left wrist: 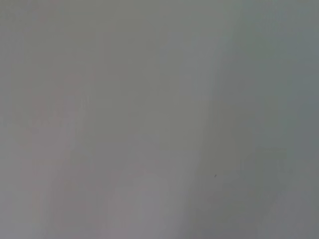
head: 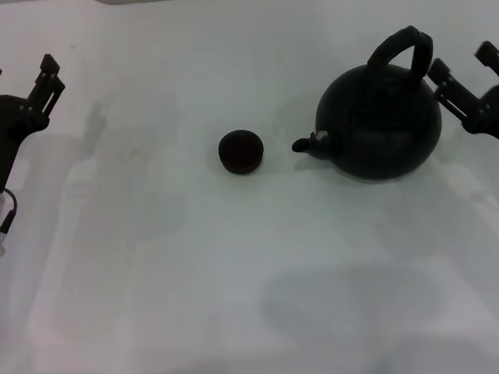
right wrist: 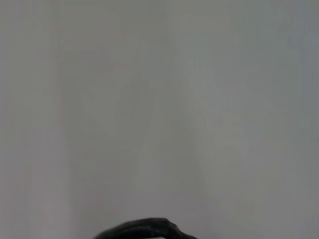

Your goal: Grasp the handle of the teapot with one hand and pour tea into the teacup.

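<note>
Just left of the right tool [head: 467, 68], whose fingers are spread wide and hold nothing, the teapot [head: 381, 124] is seen upright on the white table [head: 238, 281], handle [head: 402, 49] arched near the fingertips. Beyond its spout, the teacup [head: 240, 151] is set apart. The left tool [head: 18, 74] is parked far off, fingers spread. No writing is legible.

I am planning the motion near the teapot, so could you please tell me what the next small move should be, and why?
Probably ease the right pincer rightward, away from the handle. It sits open just beside the teapot, not around the handle, which arches upright. The teacup waits off the spout's end. The left pincer hangs open, far to the left.
</note>
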